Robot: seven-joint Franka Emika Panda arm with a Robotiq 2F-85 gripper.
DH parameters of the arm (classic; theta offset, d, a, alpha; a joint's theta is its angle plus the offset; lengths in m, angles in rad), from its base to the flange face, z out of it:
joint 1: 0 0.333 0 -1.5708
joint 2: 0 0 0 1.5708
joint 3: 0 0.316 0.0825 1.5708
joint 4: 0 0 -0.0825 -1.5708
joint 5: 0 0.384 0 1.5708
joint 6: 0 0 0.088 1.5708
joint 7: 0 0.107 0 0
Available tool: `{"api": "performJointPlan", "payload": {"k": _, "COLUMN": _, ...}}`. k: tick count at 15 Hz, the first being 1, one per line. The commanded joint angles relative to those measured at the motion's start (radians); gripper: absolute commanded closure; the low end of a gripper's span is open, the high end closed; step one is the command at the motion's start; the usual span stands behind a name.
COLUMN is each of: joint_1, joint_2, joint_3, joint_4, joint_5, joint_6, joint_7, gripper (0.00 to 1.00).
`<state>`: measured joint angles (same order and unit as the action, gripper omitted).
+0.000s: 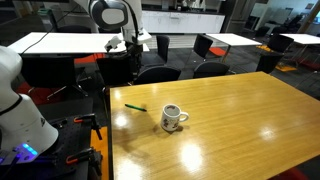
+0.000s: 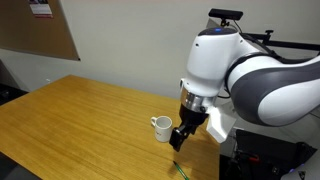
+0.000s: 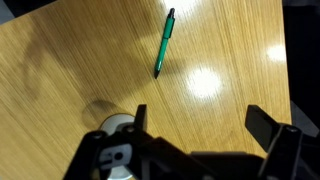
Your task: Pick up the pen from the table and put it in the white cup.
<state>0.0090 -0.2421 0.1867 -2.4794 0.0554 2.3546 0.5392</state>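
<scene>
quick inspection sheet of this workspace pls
surface: glossy honey-brown wooden table, grain visible, patches of light glare
job's things: thin green pen lying flat on the table; small white ceramic mug upright nearby, not touching the pen
clutter: nothing seen
grippers: Robotiq gripper open, above the table, holding nothing
cables: thin black ones near the robot arm
surroundings: white-topped tables and black chairs behind; brown board on the wall

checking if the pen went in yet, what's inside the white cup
The cup shows only a pale grey inside, nothing sticking out. The pen lies on the table, apart from it. The cup's bottom is hidden by its wall.
</scene>
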Motion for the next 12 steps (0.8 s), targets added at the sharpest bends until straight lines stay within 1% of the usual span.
{"api": "performJointPlan", "payload": {"k": 1, "joint_1": 0.011, "joint_2": 0.011, "joint_3": -0.012, "joint_4": -0.003, "joint_5": -0.003, "joint_6": -0.001, "joint_7": 0.002, "gripper": 0.00}}
{"api": "performJointPlan", "payload": {"k": 6, "joint_1": 0.013, "joint_2": 0.030, "joint_3": -0.013, "joint_4": -0.005, "joint_5": -0.004, "joint_6": 0.000, "joint_7": 0.002, "gripper": 0.00}}
{"api": "performJointPlan", "payload": {"k": 7, "joint_1": -0.002, "joint_2": 0.026, "joint_3": -0.006, "joint_4": -0.008, "joint_5": -0.027, "joint_6": 0.004, "joint_7": 0.068, "gripper": 0.00}}
{"api": "performJointPlan", "payload": {"k": 12, "joint_1": 0.011, "joint_2": 0.075, "joint_3": -0.001, "joint_4": -0.021, "joint_5": -0.020, "joint_6": 0.057, "joint_7": 0.152, "gripper": 0.00}}
